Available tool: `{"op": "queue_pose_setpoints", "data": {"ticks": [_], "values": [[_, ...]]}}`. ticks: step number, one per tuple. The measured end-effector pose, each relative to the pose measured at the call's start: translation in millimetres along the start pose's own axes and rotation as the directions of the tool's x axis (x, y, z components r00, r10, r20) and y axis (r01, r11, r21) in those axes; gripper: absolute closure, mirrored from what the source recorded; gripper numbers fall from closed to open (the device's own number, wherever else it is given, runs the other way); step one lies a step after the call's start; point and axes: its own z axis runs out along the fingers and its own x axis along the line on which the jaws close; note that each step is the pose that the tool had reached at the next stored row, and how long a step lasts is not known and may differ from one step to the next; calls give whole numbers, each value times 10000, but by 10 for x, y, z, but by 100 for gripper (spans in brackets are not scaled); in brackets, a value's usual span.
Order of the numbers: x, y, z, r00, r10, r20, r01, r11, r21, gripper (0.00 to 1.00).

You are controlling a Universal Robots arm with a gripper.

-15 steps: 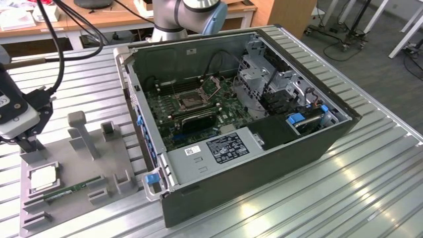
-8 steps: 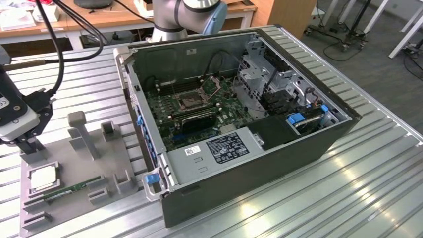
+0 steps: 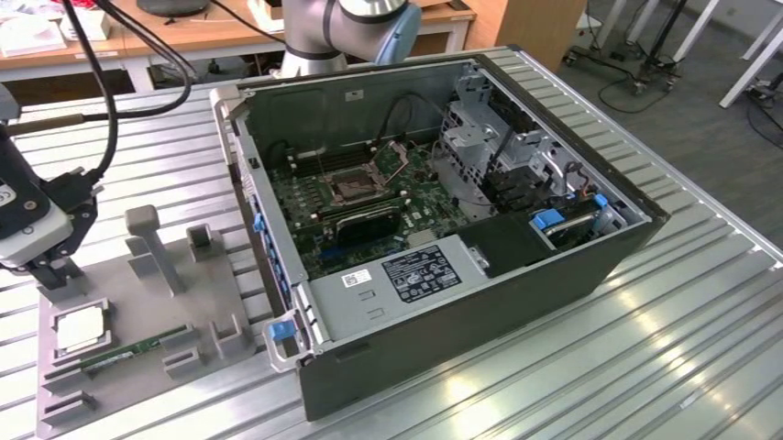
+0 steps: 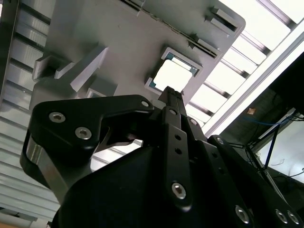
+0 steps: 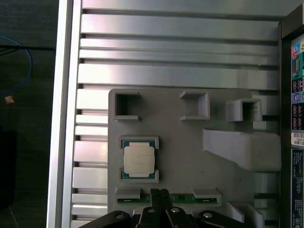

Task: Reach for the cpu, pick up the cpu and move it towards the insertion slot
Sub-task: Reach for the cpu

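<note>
Exterior view: gripper hangs over the grey tray, fingers pinched together, holding nothing. Chip sits in its tray pocket just below the fingers, untouched. Socket is well apart from them, inside the open computer case. Second wrist view: chip just past the fingertips, apart. First wrist view: chip near the fingers, memory stick right beside them. Step looks like reaching; a grasp calls for fingers spread wider than the chip and centred on it.
</note>
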Motion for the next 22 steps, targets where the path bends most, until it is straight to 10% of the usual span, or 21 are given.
{"op": "queue_pose_setpoints", "data": {"ticks": [22], "values": [[110, -13, 257, 10000, 0, 0, 0, 10000, 0, 89]]}}
